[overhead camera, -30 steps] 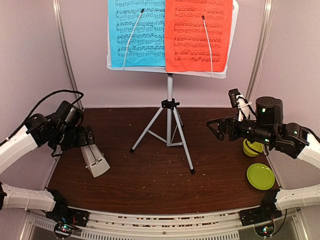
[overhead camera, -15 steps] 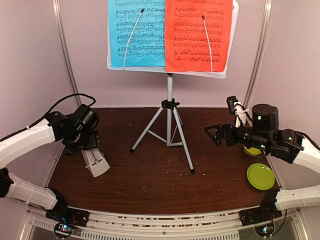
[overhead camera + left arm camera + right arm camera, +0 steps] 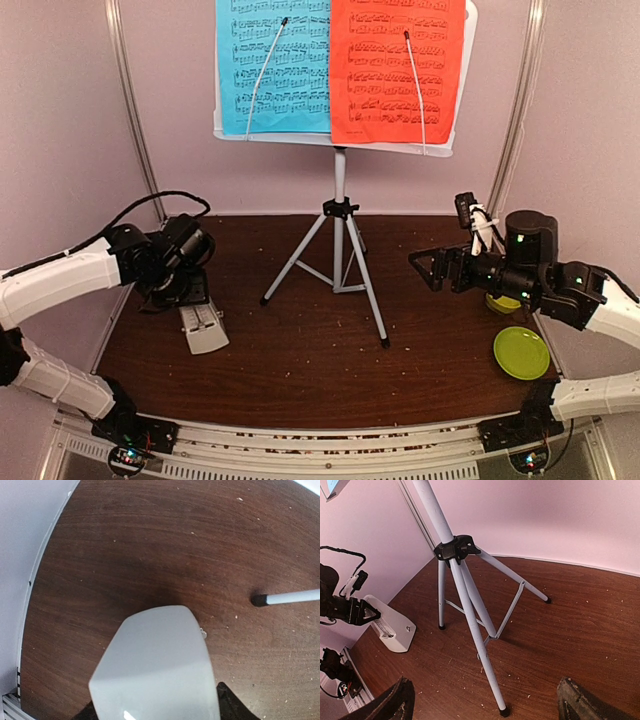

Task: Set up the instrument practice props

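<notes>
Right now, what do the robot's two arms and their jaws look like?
Both the left arm and right arm have white shells on the long links, black joints and black angular jaws. A black cable loops over the left arm; small green lights glow on the right wrist.

No words, brands or numbers you can read, only printed staves of notes on the blue sheet (image 3: 272, 65), likewise on the red sheet (image 3: 397, 70) beside it
</notes>
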